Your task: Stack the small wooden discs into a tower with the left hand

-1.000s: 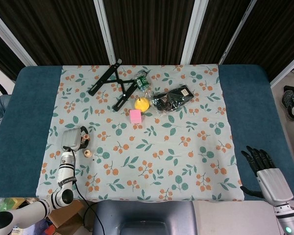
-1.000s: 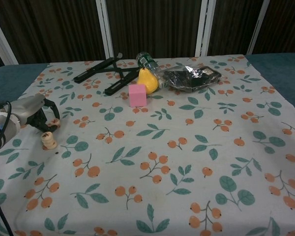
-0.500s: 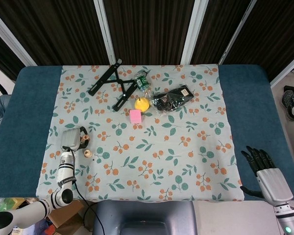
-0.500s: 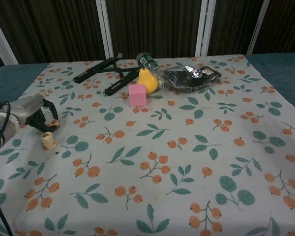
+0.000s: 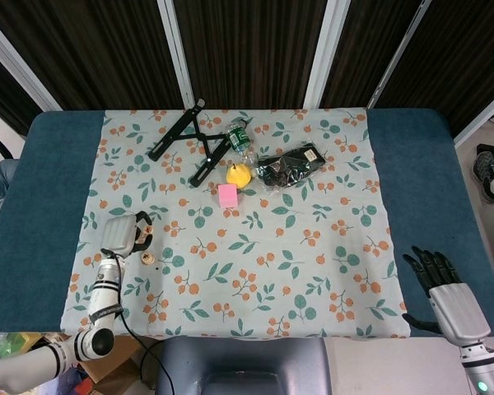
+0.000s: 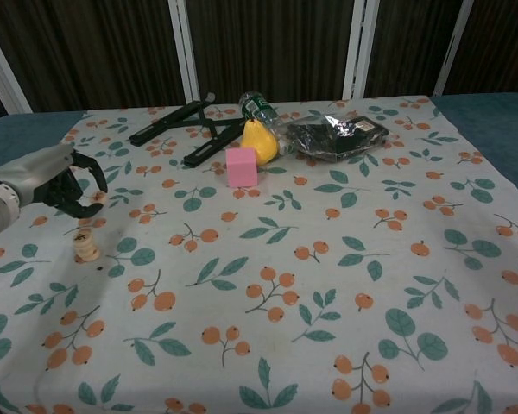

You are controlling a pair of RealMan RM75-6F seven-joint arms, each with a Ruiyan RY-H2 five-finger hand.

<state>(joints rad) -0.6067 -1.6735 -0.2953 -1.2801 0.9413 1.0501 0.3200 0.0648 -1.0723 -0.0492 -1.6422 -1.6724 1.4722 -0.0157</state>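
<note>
A short stack of small wooden discs (image 6: pixel 86 245) stands upright on the floral cloth at the left; the head view shows the disc stack (image 5: pixel 147 258) as a small pale spot. My left hand (image 6: pixel 67 180) hovers just above and behind the stack, not touching it, fingers apart and nothing between them. In the head view the left hand (image 5: pixel 124 234) sits up and to the left of the discs. My right hand (image 5: pixel 443 290) rests off the cloth at the lower right with fingers spread and empty; the chest view does not show it.
At the back of the cloth lie a black folding stand (image 6: pixel 186 122), a plastic bottle (image 6: pixel 257 107), a yellow pear (image 6: pixel 259 141), a pink cube (image 6: pixel 241 166) and a black packet (image 6: pixel 337 136). The blue table (image 5: pixel 58 197) shows beyond both sides of the cloth.
My left hand has lifted off the top of the disc stack and drawn back up and to the left with its fingers spread. The stack stands alone. The right hand has not moved.
</note>
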